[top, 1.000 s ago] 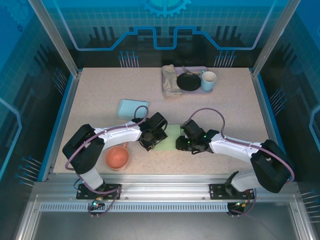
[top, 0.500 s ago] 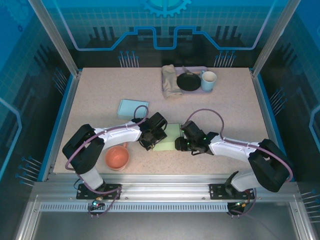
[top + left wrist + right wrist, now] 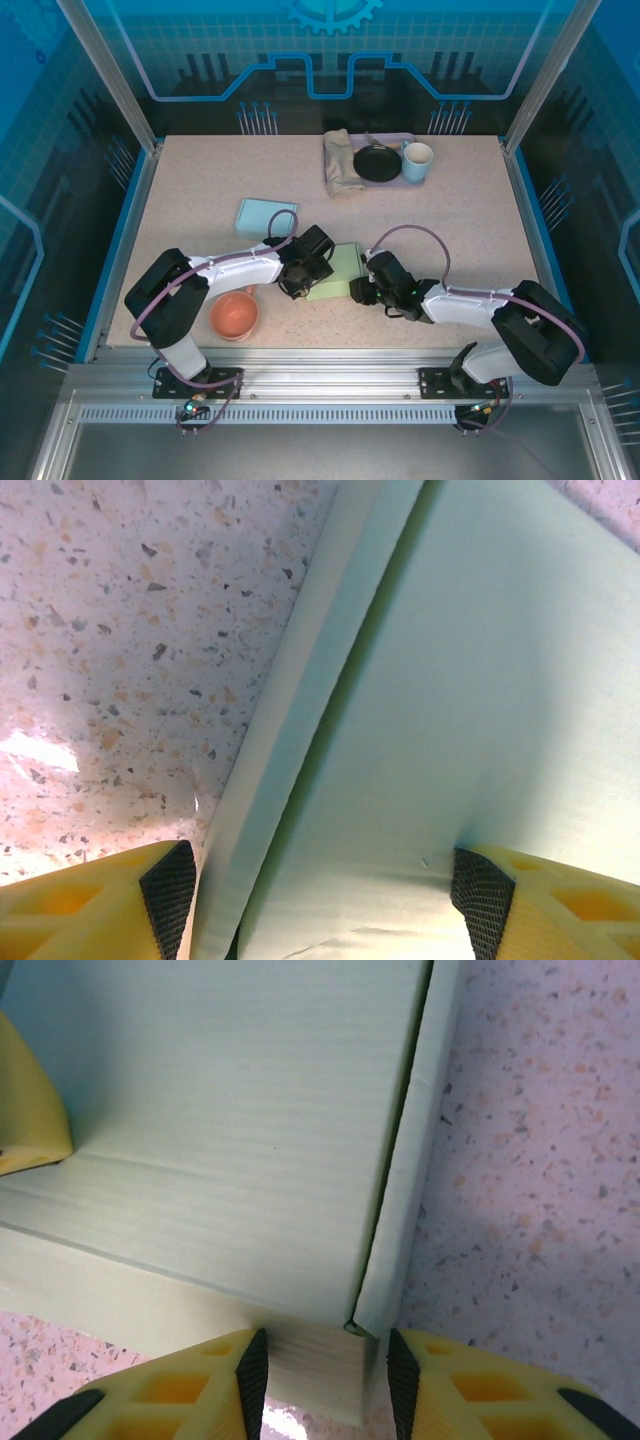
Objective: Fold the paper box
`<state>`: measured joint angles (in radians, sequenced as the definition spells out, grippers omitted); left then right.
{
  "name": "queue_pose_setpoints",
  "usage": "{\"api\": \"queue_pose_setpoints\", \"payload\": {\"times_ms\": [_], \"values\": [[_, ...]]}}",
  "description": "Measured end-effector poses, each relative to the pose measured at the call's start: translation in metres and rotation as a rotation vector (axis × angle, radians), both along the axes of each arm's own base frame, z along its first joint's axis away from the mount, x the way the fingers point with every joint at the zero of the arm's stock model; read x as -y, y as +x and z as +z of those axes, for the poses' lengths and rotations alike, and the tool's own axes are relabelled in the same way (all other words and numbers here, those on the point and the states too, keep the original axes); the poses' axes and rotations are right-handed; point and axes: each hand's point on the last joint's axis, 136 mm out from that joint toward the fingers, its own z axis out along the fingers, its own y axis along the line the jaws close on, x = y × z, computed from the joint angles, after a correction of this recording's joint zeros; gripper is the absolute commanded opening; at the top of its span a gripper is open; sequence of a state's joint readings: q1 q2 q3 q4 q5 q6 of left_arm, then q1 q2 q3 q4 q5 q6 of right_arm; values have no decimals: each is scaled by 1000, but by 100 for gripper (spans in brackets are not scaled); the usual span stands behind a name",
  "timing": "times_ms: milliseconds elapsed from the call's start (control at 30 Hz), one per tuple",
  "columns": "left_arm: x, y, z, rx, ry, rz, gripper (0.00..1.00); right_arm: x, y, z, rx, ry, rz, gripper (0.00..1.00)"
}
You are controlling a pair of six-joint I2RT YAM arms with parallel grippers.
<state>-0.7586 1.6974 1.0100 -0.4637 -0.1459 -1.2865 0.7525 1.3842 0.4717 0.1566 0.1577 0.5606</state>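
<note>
Paper box (image 3: 336, 270): pale green, lying flat toward the near side of the speckled table (image 3: 200, 180), between my two grippers.

Left wrist view: left gripper (image 3: 325, 890) spread wide, one finger on the tabletop, the other on the box's top panel, with a folded side flap between them.

Right wrist view: right gripper (image 3: 325, 1365) flanks the box's near corner tab; I cannot tell whether the pads bite.

The top view adds an orange bowl (image 3: 234, 315), a light blue box (image 3: 265, 215), a far tray (image 3: 370, 182) with a cloth (image 3: 341, 162) and a mug (image 3: 417, 159), and blue-lit panels (image 3: 330, 50) around.
</note>
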Motion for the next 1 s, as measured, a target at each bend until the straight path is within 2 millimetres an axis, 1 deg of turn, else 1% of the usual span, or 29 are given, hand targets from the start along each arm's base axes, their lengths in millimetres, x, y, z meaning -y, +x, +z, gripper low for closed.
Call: {"api": "queue_pose_setpoints", "payload": {"times_ms": [233,400,567,700,833,900,1000], "values": [[3,5,-1,11,11,-44,72,0,12,2,77,-26,8,40],[5,10,0,21,13,-71,73,5,26,-2,100,-21,-23,42],[8,10,1,19,8,-94,78,13,41,-2,92,14,-72,44],[12,1,4,-6,-7,-129,81,22,50,-1,41,25,-113,45],[9,-13,7,-47,0,-165,83,31,60,2,-16,42,-148,45],[6,-19,9,-68,8,-173,84,36,62,3,-47,57,-165,44],[1,-24,16,-80,24,-191,84,41,59,1,-101,65,-181,42]]}}
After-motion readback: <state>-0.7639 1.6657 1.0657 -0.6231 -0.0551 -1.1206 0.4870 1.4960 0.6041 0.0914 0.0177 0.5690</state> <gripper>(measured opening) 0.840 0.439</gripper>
